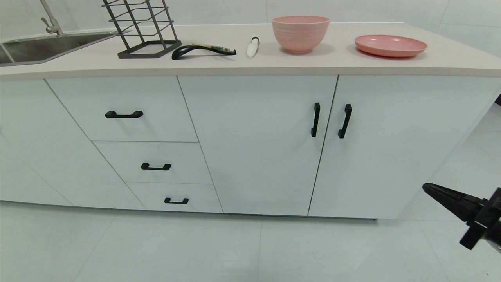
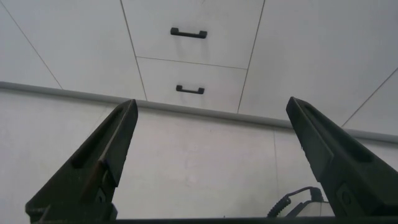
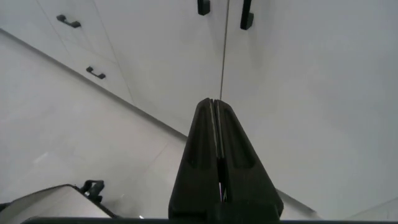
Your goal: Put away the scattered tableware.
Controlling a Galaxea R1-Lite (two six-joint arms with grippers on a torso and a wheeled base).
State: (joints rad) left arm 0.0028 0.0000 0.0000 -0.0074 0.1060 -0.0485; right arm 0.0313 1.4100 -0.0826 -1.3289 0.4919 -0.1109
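I see the left gripper with two long fingers in matte black. Each one narrows toward a blunt tip and carries a shallow groove along its side. A curled black cable lies near its base. The right gripper is the same black, shaped like a wedge, with sunken panels on both sides.
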